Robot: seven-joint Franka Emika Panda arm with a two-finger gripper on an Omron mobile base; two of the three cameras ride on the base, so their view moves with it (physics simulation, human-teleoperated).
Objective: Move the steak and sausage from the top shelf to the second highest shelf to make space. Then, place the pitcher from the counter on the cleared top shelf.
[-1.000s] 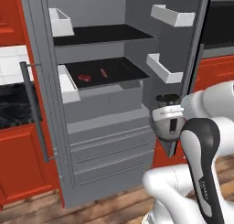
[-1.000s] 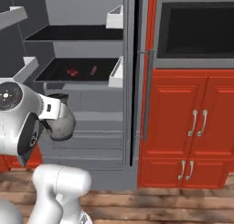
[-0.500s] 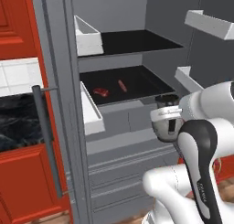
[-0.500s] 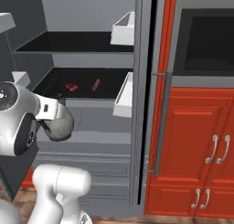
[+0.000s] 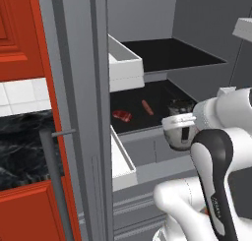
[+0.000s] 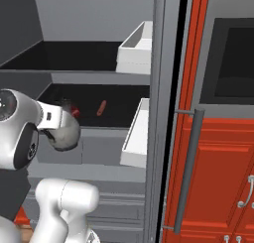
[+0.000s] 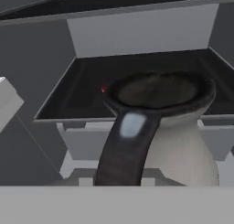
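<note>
- Inside the open grey cabinet, the steak [image 5: 121,115] and the sausage [image 5: 147,107] are lying on the second highest shelf [image 5: 147,129], a little apart, the steak to the left of the sausage as the left base view has it.
- From the right base view, the sausage [image 6: 101,107] is showing as a slim reddish stick on that same black surface; the steak [image 6: 75,111] is peeking out as a red scrap just behind the arm.
- The higher black shelf [image 5: 172,55] is sitting bare above them, with a white door bin [image 5: 125,68] at its left.
- The gripper [image 5: 181,118] is clenched on the pitcher [image 7: 176,141], holding it in front of the shelves, level with the second highest shelf's front edge.
- In the hand view the pitcher's flared dark rim and curved handle are looming close, its pale belly below; a speck of red is showing just past the rim.
- The counter [image 5: 22,146] is gleaming black at far left, over a red cabinet door [image 5: 29,213].
</note>
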